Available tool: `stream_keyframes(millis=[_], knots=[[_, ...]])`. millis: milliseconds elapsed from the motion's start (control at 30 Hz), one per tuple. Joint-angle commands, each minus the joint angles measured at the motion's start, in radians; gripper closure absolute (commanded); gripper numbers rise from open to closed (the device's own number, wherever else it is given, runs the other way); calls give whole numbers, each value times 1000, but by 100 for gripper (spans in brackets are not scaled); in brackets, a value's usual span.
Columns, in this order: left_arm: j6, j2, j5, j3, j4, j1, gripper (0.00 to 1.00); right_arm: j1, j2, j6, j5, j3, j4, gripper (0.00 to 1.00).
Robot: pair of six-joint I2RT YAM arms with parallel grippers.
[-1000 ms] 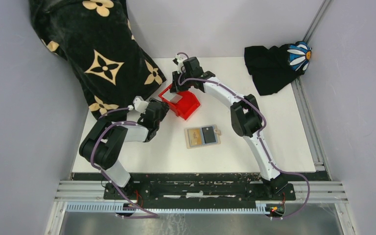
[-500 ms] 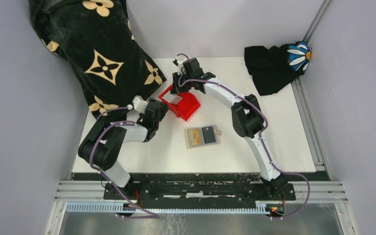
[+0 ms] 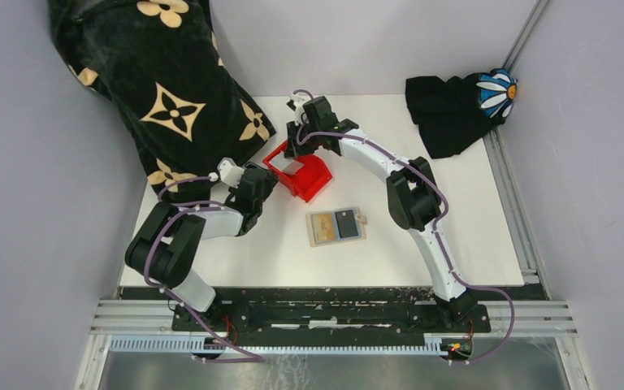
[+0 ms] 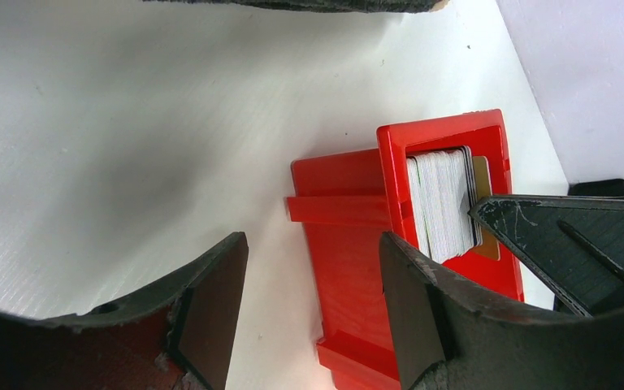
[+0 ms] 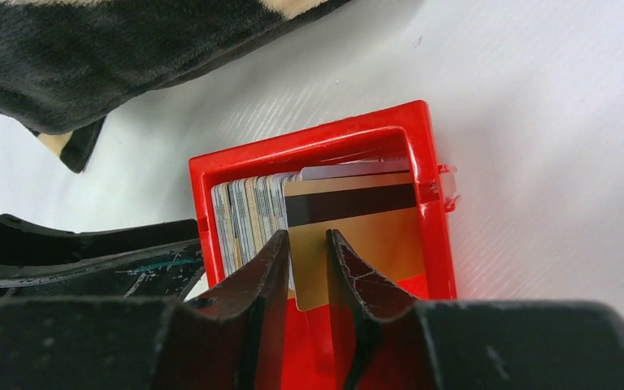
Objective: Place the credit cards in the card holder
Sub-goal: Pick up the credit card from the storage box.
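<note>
Glossy red plastic bin (image 5: 437, 236) and smooth credit cards (image 5: 357, 236) — matt, ribbed table (image 5: 552, 162) — plush black cloth (image 5: 130, 49).

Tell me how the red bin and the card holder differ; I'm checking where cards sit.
The red bin is a deep box; the tan card holder lies open and flat. The red bin holds many cards standing on edge; the card holder shows one gold and one dark card lying flat. Both rest on the white table.
</note>
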Motion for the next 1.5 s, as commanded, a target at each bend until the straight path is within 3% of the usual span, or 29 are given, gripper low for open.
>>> stream_keyframes(millis=[0, 333, 633, 800, 1033, 1200, 1467], knots=[[32, -45, -21, 33, 55, 5, 32, 23, -82, 2, -18, -3, -18, 72], [43, -78, -30, 30, 36, 3, 32, 24, -128, -13, 13, -32, -24, 74], [66, -160, -38, -11, 27, 3, 32, 40, -225, -102, 211, -143, -12, 85], [89, -209, -29, -27, 15, 2, 32, 42, -258, -152, 296, -181, -1, 99], [115, -279, 29, -78, 37, 2, 32, 42, -362, -169, 323, -301, 31, 99], [169, -334, 161, -120, 118, 3, 36, 45, -526, -164, 263, -440, 26, 99], [236, -355, 549, -184, 266, -2, 45, 52, -836, -89, 136, -785, 31, 99]])
